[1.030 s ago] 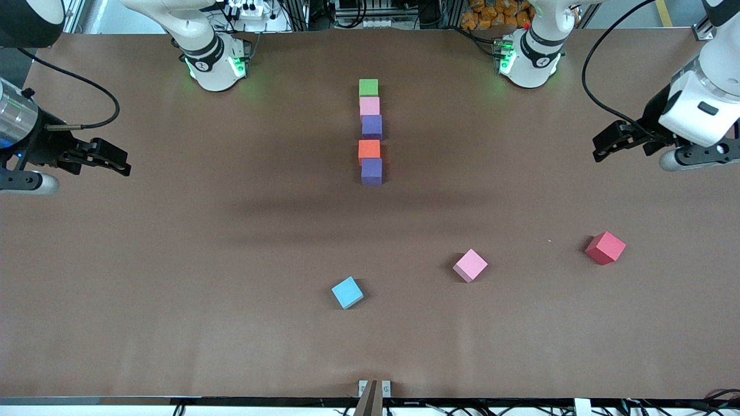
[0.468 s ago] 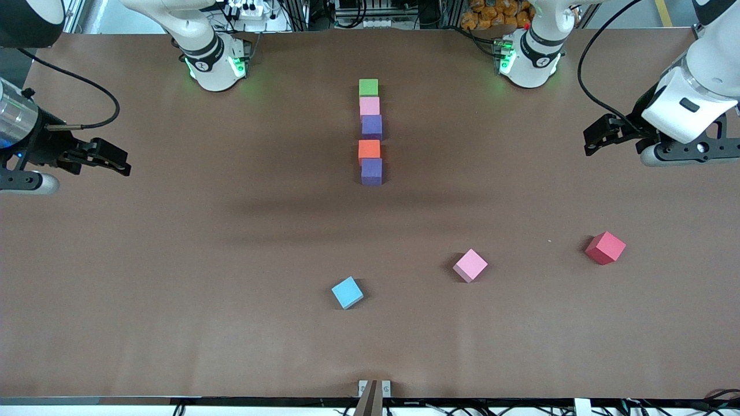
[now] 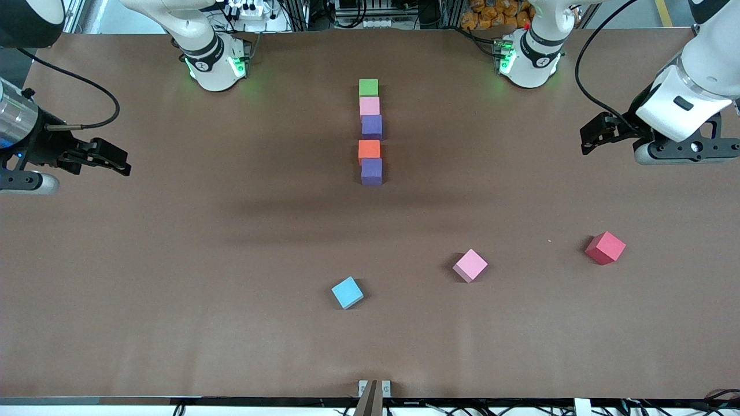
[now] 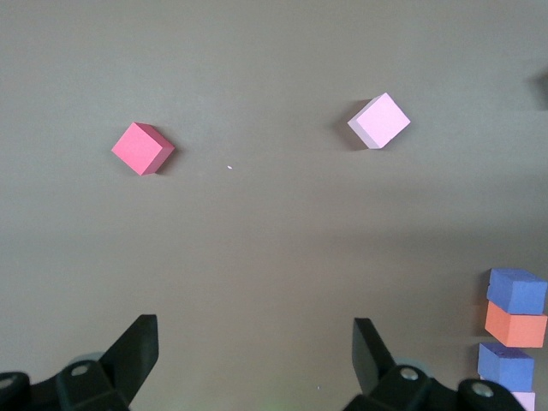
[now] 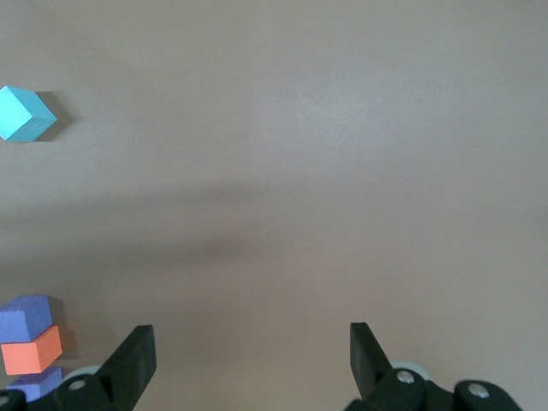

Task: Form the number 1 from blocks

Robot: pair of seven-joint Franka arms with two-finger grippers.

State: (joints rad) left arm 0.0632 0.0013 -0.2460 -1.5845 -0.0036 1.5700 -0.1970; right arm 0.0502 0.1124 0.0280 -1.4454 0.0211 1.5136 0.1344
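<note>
A column of blocks runs along the table's middle: green [image 3: 368,87], pink [image 3: 369,106], purple [image 3: 372,126], then, after a small gap, orange [image 3: 369,149] and a second purple [image 3: 372,171]. Nearer the camera lie three loose blocks: light blue [image 3: 347,292], pink [image 3: 470,265] and red [image 3: 605,248]. My left gripper [image 3: 592,137] hangs open and empty over the left arm's end of the table. Its wrist view shows the red block [image 4: 142,148] and the loose pink block [image 4: 379,121]. My right gripper [image 3: 113,157] waits open and empty over the right arm's end.
The two arm bases [image 3: 214,63] stand along the table's edge farthest from the camera. A small metal bracket [image 3: 374,388] sits at the edge nearest the camera. The brown tabletop [image 3: 173,260] is bare between the column and the loose blocks.
My left gripper has shifted a little toward the bases and toward the table's middle. The right arm and all the blocks have stayed put.
</note>
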